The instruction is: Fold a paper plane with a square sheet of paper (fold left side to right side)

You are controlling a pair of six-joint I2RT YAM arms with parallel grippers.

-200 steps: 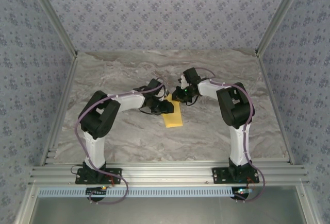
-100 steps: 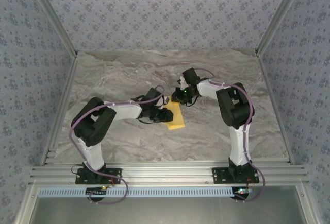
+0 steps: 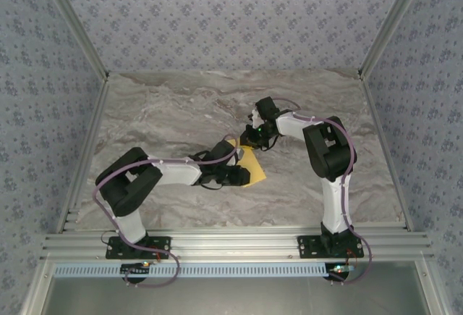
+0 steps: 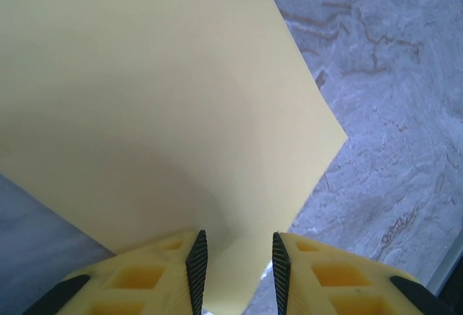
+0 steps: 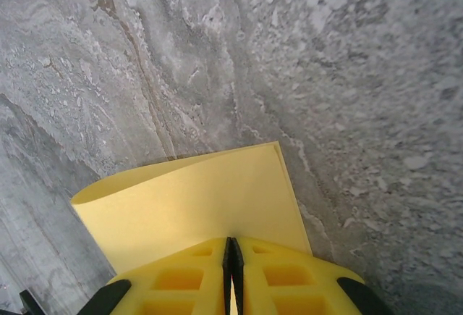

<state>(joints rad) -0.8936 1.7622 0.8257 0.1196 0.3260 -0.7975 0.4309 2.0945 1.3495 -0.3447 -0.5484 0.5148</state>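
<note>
The square sheet of paper (image 3: 254,166), plain yellow-orange, lies folded over on the marble table (image 3: 159,112) between the two arms. In the right wrist view its two layers (image 5: 195,203) show, the upper one bowed up at the left. My right gripper (image 3: 253,138) is shut, and its tips (image 5: 231,241) rest on the sheet's far end. My left gripper (image 3: 241,175) is low at the sheet's near left edge. Its jaws (image 4: 236,246) stand apart with the curved sheet (image 4: 159,98) running between the pads; the paper hides the surface under it.
Aluminium rails (image 3: 231,242) run along the near edge by both arm bases. Patterned walls (image 3: 231,18) close the back and sides. Bare marble lies left, right and behind the sheet.
The left arm's gripper has slid toward the near edge along the sheet's left side. The sheet's near end has shifted a little right. The right arm has not moved.
</note>
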